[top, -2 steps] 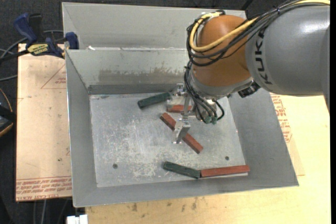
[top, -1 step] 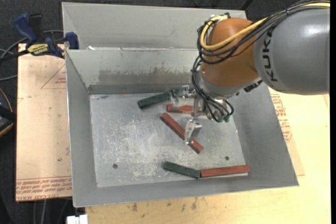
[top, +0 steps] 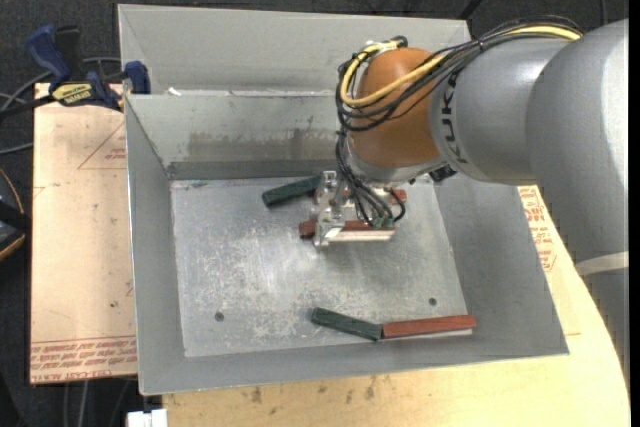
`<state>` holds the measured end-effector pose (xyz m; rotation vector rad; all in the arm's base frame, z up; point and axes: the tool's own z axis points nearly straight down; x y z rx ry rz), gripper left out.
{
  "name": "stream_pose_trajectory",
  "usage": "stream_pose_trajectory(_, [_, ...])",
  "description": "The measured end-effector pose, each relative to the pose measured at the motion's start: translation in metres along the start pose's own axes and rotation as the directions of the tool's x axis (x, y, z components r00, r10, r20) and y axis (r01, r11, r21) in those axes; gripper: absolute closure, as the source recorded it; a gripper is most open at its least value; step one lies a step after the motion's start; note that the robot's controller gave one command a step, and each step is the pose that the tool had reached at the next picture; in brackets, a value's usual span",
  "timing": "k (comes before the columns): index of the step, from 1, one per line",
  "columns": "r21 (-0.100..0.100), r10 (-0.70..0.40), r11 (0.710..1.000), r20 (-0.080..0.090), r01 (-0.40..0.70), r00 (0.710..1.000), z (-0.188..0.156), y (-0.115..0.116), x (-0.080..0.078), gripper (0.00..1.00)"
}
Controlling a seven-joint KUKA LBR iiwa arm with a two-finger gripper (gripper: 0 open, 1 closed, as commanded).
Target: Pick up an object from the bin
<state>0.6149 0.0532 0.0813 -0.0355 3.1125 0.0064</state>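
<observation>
Grey bin (top: 230,265), gripper (top: 330,221) at centre, grip cannot be told, dark green stick (top: 290,192) at its ten o'clock, red-brown bar (top: 428,326) at five.

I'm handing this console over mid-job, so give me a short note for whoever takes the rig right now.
Gripper: down low over the middle of the bin, toward the back; open or shut cannot be told.
Things: a small red-brown piece lies right at its tip, and a dark green stick lies just to the left of it. Near the front wall, a second green stick lies end to end with a red-brown bar.
Done: the arm is down at the things.
Left: nothing is visibly held, so a grasp and lift probably remain.
</observation>
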Motion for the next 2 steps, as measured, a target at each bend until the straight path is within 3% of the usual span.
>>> stream_pose_trajectory(1, [0.0, 0.001, 1.0, 0.0, -0.001, 1.0, 0.0, 0.0, 0.0, 1.0])
stream_pose_trajectory(2, [0.003, -0.006, 1.0, -0.024, 0.006, 1.0, -0.132, -0.007, -0.017, 1.0])
